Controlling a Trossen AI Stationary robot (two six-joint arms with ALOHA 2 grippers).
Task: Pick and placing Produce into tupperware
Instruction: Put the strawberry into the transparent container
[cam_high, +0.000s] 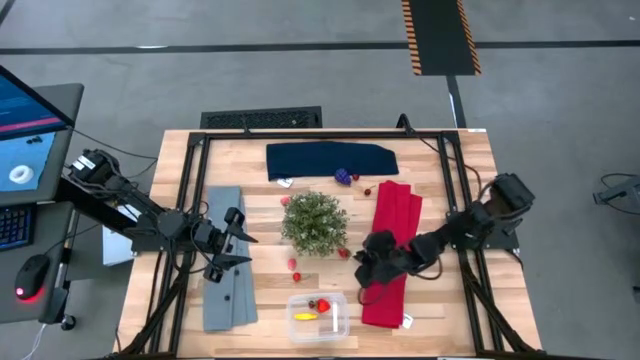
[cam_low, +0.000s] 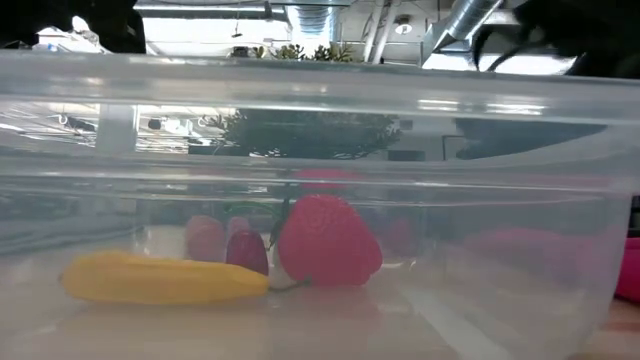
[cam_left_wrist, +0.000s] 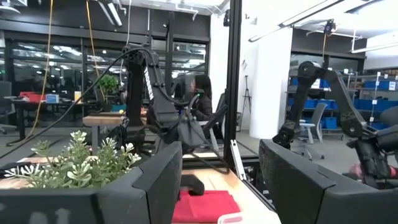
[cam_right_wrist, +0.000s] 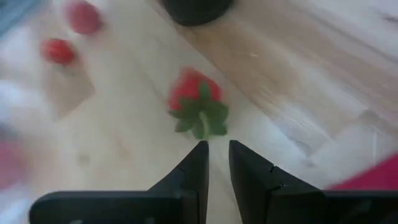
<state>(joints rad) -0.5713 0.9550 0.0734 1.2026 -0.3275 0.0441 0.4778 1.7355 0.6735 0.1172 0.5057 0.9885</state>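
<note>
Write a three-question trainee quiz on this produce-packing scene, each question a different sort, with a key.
1. True or false: the tupperware already holds a yellow piece and a strawberry.
2. Multiple choice: the right gripper points at which thing? A) a loose strawberry on the table B) the potted plant C) the dark blue cloth
3. Fill in: the left gripper, its fingers spread apart, hangs over the ____ cloth.

Key: 1 true; 2 A; 3 grey.
</note>
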